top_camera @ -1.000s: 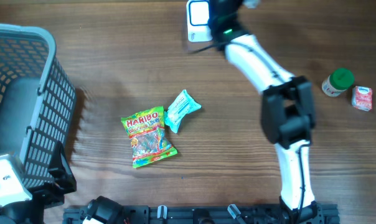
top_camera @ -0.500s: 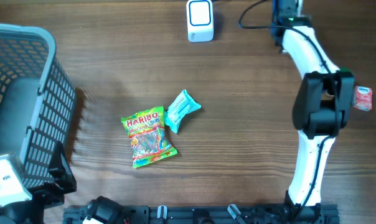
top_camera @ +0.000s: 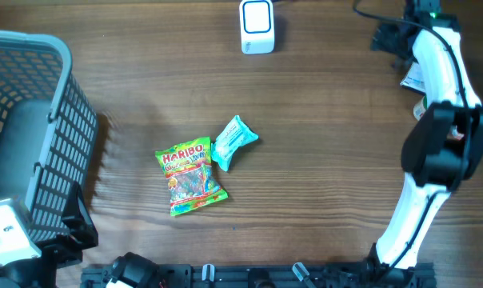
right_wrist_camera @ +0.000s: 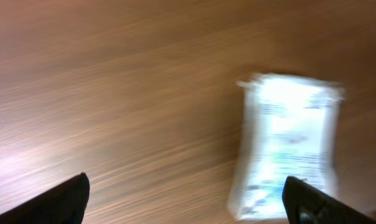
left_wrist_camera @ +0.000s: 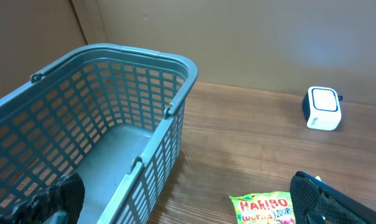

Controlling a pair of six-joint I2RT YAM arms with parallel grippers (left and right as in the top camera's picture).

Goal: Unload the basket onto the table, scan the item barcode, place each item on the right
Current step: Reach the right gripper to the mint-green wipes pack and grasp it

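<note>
Taking the right pincer (right_wrist_camera: 188, 208) first: spread wide and empty, hanging above bare wood. Just ahead of it, nearer the fingertip (right_wrist_camera: 312, 202) at the right of the wrist view than the other, lies what must be the item, a white packet (right_wrist_camera: 287, 146), flat on the table (right_wrist_camera: 113, 93) and clear of both fingers. Judged light, thin and soft, a sealed film pouch with crimped ends, so likely to flex, skate on the wood and crinkle under a hard squeeze. Best pinched gently across the narrow width near the middle, leaving the printed face uncovered for the scanner (top_camera: 257, 26), which sits well away on the robot's left of that pincer. Cannot read the bluish print through the motion blur, nor find a barcode; possibly on the hidden side. Same for the left pincer (left_wrist_camera: 188, 208): gaping, holding nothing, with a grey basket (left_wrist_camera: 82, 112) ahead to its left and a candy bag (left_wrist_camera: 263, 210) marked HARIBO close ahead to its right. Beside that bag, a teal packet (top_camera: 234, 142), lettering too small to make out.
</note>
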